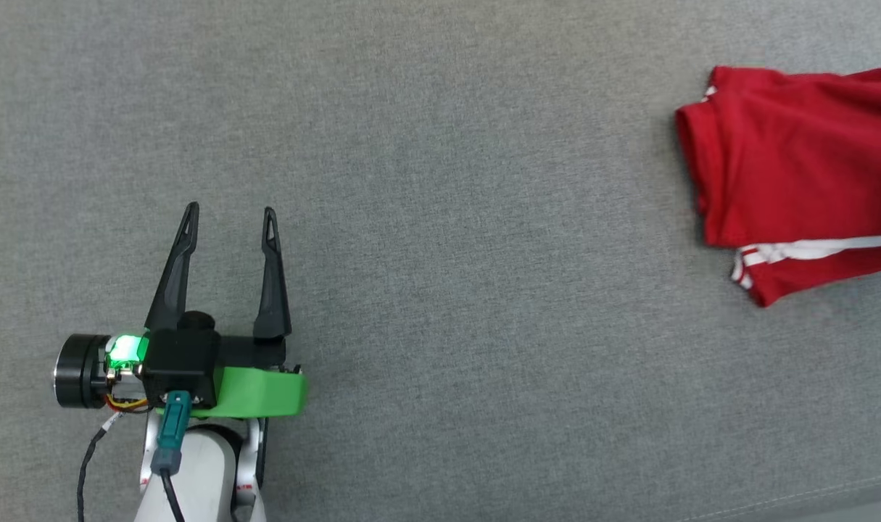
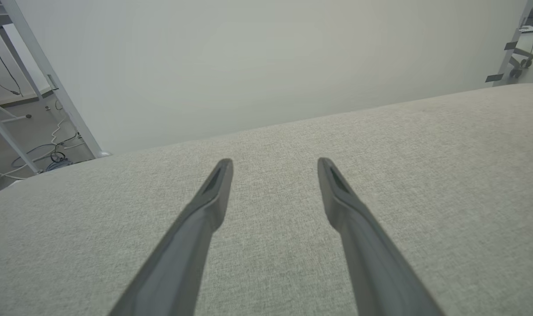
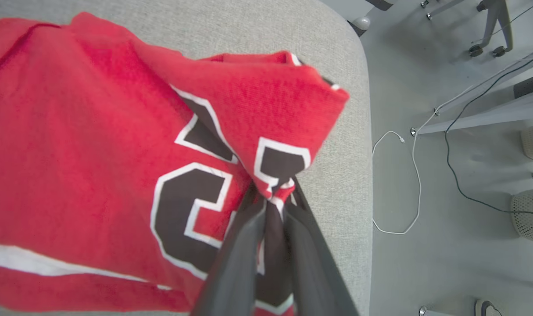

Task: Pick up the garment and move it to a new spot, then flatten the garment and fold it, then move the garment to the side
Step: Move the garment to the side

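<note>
The garment [image 1: 788, 174], a red jersey with white stripe trim, lies folded at the far right of the grey cushioned surface, cut off by the head view's right edge. In the right wrist view the garment [image 3: 86, 145] shows its dark "23" with white outline, and my right gripper [image 3: 273, 197] is shut on a pinched fold of the cloth near the surface's edge. My left gripper [image 1: 230, 214] stands open at the lower left, far from the jersey, with nothing between its fingers [image 2: 213, 188].
The grey fabric surface [image 1: 447, 217] stretches wide between the left gripper and the jersey. Its right edge [image 3: 358, 131] drops to a floor with cables [image 3: 406, 184] and frame legs. A pale wall [image 2: 248, 57] rises behind the surface.
</note>
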`<state>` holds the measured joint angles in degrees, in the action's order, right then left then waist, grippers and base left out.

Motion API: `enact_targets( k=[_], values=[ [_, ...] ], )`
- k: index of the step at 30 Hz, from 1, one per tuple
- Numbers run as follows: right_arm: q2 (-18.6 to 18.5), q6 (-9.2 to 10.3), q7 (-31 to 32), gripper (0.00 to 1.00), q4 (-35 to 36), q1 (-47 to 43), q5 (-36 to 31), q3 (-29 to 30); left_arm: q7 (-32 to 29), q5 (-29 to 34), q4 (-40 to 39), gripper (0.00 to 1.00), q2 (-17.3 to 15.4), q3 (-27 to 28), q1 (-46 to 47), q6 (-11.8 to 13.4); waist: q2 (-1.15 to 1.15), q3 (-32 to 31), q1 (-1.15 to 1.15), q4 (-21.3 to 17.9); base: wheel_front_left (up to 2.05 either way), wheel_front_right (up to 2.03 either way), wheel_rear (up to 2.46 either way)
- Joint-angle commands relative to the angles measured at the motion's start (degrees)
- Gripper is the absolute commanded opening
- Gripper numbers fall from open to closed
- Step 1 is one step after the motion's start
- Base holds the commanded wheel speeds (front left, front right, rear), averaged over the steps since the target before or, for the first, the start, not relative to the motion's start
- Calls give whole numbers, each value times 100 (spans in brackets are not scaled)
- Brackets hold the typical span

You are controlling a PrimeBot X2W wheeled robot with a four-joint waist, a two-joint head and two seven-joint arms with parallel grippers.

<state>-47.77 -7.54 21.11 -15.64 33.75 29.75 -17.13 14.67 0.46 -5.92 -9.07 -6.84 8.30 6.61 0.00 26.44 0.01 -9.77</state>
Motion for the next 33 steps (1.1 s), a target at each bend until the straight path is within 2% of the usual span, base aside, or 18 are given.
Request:
enact_targets(
  k=[1, 11, 18, 19, 20, 21, 25, 26, 29, 33],
  values=[
    [-67, 5, -51, 0, -184, 167, -109, 83, 33, 43, -44, 100, -51, -16, 136, 15, 0, 422, -1, 125, 0, 0, 0],
    [-212, 5, -212, 0, -1640, 867, -758, 797, 33, 49, -194, 100, -121, -115, 345, 112, 0, 804, -1, 378, 0, 0, 0],
    [34, 5, -429, 0, -2414, 1129, -1005, 1099, 33, 17, -218, 100, -181, -121, 323, 201, 0, 779, -1, 433, 0, 0, 0],
    [83, 5, -443, 9, -2479, 1147, -1014, 1122, 33, 9, -209, 100, -186, -121, 309, 209, 0, 754, -1, 431, 0, 0, 0],
    [142, 5, -518, 59, -2540, 1183, -1040, 1173, 33, -1, -192, 100, -193, -121, 292, 219, 0, 711, -1, 423, 0, 0, 0],
    [171, 5, -611, 100, -2564, 1210, -1097, 1203, 33, -9, -177, 100, -196, -120, 278, 227, 0, 677, -1, 417, 0, 0, 0],
    [246, 5, -912, 100, -2670, 1189, -1304, 1326, 33, -33, -140, 100, -191, -157, 223, 247, 0, 422, -1, 445, 0, 0, 0],
    [214, 5, -1287, 100, -2584, 1077, -1528, 1445, 33, -60, -91, 100, -175, -194, 157, 249, 0, 171, -1, 490, 0, 0, 0],
    [275, 5, -1795, 100, -2322, 938, -1721, 1678, 33, -94, -50, 100, -150, -208, 61, 261, 0, -64, -1, 524, 0, 0, 0],
    [647, 5, -2678, 100, -1683, 648, -1955, 2176, 33, -148, -27, 100, -110, -194, -82, 281, 0, -354, -1, 604, 0, 0, 0]
  ],
)
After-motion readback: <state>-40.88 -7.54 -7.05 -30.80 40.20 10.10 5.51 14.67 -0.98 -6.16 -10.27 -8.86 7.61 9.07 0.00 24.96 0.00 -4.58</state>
